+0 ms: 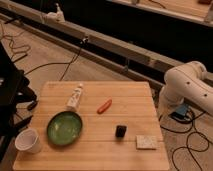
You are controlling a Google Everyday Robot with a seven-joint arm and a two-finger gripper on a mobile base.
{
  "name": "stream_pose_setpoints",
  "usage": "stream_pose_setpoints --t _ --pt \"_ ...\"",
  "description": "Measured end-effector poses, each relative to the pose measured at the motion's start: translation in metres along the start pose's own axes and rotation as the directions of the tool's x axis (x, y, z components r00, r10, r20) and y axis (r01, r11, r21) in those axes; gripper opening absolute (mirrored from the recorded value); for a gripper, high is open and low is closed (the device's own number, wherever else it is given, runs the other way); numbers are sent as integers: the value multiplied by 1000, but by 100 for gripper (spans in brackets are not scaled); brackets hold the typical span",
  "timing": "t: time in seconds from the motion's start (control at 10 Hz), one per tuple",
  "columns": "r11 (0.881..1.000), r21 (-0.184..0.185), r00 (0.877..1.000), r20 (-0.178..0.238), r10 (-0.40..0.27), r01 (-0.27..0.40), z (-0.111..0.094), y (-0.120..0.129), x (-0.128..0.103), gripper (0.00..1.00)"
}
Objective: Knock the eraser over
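A: Where is the eraser?

B: The eraser (pixel 120 131) sits on the wooden surface (pixel 127 95), toward the front right. It is near a flat pale speckled pad (pixel 146 142) on its right, but not touching it.

A: What else lies there?

B: A green plate (pixel 64 128) is to its left, with a white cup (pixel 28 141) at the front left corner. An orange-red stick (pixel 104 105) lies behind the eraser, and a white tube (pixel 75 97) lies behind the plate.

A: And the end effector?

B: It does not show. Only the white arm (pixel 187 87) is in view, beyond the right edge of the surface, well apart from the eraser; released or clenched, I cannot tell
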Motion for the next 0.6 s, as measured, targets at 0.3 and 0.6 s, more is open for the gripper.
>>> stream_pose_setpoints --t 0.3,0.6 --pt "1000 -25 998 67 4 -3 11 2 -17 0" --pt "1000 -5 983 184 24 -23 31 2 -35 0"
